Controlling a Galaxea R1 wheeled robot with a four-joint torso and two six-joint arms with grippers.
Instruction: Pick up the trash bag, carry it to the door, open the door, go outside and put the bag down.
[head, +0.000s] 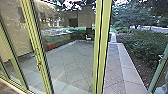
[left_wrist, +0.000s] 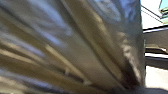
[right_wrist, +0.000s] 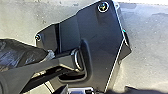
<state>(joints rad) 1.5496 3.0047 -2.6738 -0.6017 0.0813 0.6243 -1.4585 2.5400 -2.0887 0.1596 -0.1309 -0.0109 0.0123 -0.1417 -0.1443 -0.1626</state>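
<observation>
The trash bag (left_wrist: 82, 50) shows large in the left wrist view, shiny and dark, its folds drawn together at the place where my left gripper (left_wrist: 128, 87) is shut on it. Part of the same dark bag (right_wrist: 17, 53) shows in the right wrist view beside the robot's own body. In the head view, the door area has tall yellow-green frames (head: 102, 47) with glass between them. Another slanted frame (head: 158, 71) stands at the right edge; whether the door is open I cannot tell. How my right gripper stands I cannot tell.
Outside lies a paved yard (head: 72, 60), with a pale stone curb (head: 128, 67) and green bushes (head: 142, 45) along its right side. Red and teal shapes (head: 51, 42) show in the glass at left. Pale floor (right_wrist: 147, 57) surrounds the robot's body.
</observation>
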